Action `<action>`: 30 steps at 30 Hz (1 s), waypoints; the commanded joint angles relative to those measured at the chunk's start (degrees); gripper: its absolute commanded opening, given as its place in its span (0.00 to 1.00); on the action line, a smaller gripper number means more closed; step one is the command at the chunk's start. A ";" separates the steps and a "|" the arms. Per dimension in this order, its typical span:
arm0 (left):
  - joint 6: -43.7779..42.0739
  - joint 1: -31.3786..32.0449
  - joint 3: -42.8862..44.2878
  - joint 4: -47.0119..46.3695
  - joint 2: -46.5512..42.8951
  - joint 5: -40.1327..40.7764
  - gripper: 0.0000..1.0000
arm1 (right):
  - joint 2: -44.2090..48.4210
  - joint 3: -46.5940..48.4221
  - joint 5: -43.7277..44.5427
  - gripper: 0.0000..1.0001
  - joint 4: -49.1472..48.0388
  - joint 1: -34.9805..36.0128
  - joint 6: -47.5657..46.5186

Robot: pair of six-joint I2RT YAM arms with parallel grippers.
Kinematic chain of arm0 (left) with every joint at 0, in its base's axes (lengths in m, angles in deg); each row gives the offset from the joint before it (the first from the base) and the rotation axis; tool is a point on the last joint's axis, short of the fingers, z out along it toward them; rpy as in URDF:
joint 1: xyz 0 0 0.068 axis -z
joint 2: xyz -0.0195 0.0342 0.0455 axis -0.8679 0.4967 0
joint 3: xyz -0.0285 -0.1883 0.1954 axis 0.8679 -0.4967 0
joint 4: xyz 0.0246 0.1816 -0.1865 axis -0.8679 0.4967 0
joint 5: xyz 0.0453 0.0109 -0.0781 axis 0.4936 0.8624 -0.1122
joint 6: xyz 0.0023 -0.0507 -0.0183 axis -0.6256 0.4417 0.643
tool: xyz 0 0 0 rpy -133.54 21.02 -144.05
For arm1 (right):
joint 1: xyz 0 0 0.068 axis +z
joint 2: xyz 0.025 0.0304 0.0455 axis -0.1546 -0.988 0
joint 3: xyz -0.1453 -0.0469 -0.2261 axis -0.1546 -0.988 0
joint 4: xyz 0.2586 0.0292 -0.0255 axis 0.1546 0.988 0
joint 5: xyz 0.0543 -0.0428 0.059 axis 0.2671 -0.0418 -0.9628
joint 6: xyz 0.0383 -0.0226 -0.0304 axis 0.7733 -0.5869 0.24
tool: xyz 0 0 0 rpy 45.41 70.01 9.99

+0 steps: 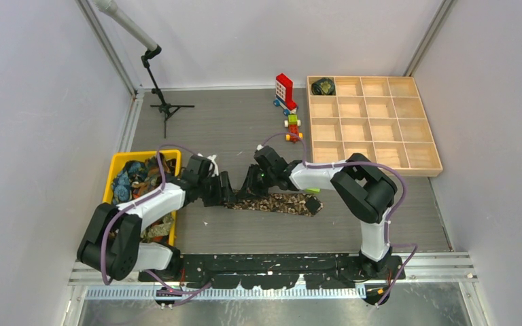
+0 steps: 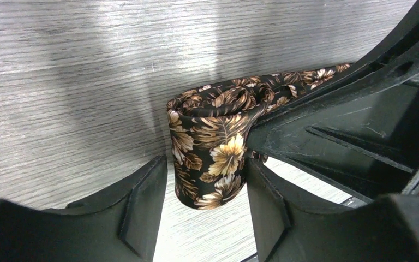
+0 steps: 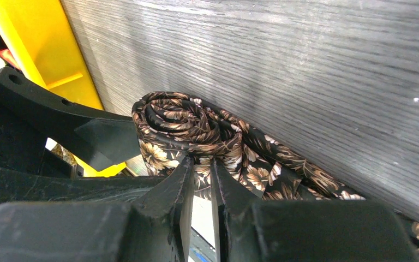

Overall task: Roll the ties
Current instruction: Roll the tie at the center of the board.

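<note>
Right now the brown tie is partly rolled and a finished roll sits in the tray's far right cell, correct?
No: the top view shows the roll in the tray's far left cell. The brown tie is partly rolled.

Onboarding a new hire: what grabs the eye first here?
A brown floral tie lies mid-table, one end rolled, with the left gripper straddling the roll and the right gripper pinching it. At far right, a wooden grid tray holds one rolled tie in its far-left cell; a yellow bin of ties sits left.
</note>
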 commanded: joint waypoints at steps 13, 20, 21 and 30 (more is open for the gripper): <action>-1.14 -0.17 1.25 -1.79 4.19 -2.88 0.28 | -0.75 1.57 0.96 0.23 2.65 0.40 -1.13; -1.59 -0.09 1.91 1.87 0.75 -0.27 0.23 | 3.53 6.25 3.97 0.23 10.91 0.53 -4.33; -1.84 -0.01 2.17 2.83 0.31 0.42 0.23 | 4.12 6.44 4.33 0.23 11.74 0.58 -4.53; -3.20 2.43 5.34 9.32 -0.93 6.53 0.21 | 3.27 6.14 4.15 0.23 9.88 1.57 -2.47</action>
